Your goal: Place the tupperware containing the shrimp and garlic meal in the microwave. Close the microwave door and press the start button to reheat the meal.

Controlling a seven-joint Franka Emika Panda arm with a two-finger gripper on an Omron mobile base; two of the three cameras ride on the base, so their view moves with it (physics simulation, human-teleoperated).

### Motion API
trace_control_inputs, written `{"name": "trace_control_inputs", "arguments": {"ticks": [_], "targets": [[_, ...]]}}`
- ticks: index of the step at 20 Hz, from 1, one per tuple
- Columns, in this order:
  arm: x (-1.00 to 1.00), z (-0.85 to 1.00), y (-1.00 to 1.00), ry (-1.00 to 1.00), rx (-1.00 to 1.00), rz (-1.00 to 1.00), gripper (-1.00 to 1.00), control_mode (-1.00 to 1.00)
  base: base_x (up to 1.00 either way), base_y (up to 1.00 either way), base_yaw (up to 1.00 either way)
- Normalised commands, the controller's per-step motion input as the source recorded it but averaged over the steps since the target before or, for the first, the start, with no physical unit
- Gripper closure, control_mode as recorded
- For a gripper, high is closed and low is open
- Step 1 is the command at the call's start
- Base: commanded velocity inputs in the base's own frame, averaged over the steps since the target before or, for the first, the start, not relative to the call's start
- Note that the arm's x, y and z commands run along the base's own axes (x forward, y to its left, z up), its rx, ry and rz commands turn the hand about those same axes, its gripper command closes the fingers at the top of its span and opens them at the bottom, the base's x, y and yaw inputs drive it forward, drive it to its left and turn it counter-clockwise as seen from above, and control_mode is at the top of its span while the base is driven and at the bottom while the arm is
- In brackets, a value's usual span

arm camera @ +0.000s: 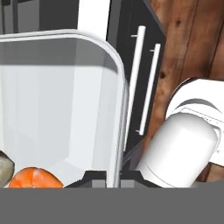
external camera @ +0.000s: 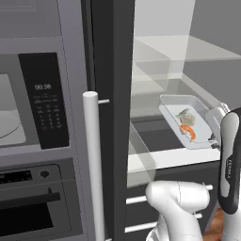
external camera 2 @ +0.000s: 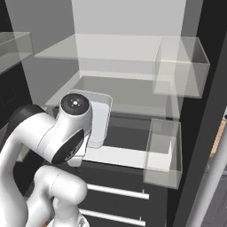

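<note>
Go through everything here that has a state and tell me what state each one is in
microwave: open, turntable bare
tupperware: tilted, held at its rim, out of the microwave
shrimp: inside the tupperware
garlic bulb: inside the tupperware
gripper: shut on the tupperware rim
oven: closed
</note>
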Motion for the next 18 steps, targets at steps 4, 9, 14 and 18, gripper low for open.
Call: {"name": "trace_control_inputs", "arguments": {"ticks": [4,9,14,18], "targets": [[0.0,0.0,0.0,0.0,0.0,0.0,1.0,1.0,-0.69,0.0,0.0],[0.0,0.0,0.0,0.0,0.0,0.0,1.0,1.0,-0.93,0.0,0.0],[0.0,0.0,0.0,0.0,0.0,0.0,1.0,1.0,-0.79,0.0,0.02],[0.0,0.0,0.0,0.0,0.0,0.0,1.0,1.0,-0.58,0.0,0.18]]}}
